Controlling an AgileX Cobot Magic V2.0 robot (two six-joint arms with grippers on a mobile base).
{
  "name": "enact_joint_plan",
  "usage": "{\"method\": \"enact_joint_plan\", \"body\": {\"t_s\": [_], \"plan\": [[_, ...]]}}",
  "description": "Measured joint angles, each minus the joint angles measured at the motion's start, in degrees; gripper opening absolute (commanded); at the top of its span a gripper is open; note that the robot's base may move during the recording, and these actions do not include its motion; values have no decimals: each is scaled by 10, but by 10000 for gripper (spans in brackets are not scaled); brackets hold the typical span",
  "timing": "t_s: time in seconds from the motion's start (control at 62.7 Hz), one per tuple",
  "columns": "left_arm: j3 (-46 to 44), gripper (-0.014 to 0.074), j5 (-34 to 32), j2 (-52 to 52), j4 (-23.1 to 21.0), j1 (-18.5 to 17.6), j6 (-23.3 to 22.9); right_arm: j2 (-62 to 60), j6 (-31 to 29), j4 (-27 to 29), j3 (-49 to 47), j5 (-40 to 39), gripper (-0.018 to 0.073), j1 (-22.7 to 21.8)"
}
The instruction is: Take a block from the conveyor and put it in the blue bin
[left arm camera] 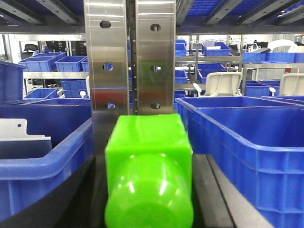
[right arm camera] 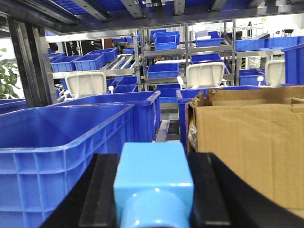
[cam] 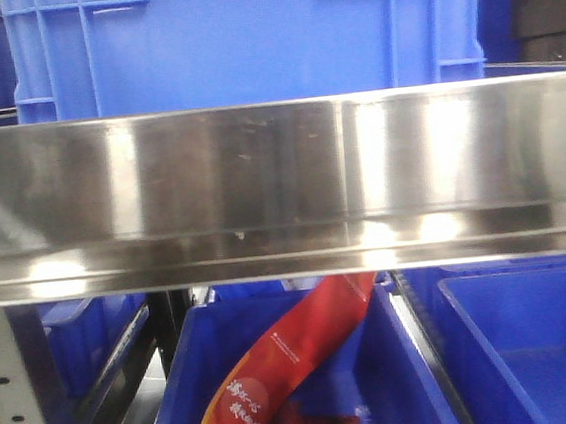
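Blocks are clamped, green block in the left gripper, light-blue block in the right gripper, each beside a blue bin; carrying is judged the step in hand, release over a bin needed next.

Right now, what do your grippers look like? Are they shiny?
Not shiny, plain black. The right gripper has two wide, flat black fingers with squared ends. On the left gripper only the dark inner edges of the fingers show, too blurred for detail. No cables, markings or arm parts are in view.
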Motion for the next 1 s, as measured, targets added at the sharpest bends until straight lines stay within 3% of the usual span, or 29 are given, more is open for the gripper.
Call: {"method": "enact_joint_plan", "body": {"t_s": [1.004], "plan": [[0, -111, 0, 0, 0, 0, 0, 0, 0, 1, 0, 0, -162, 0]]}}
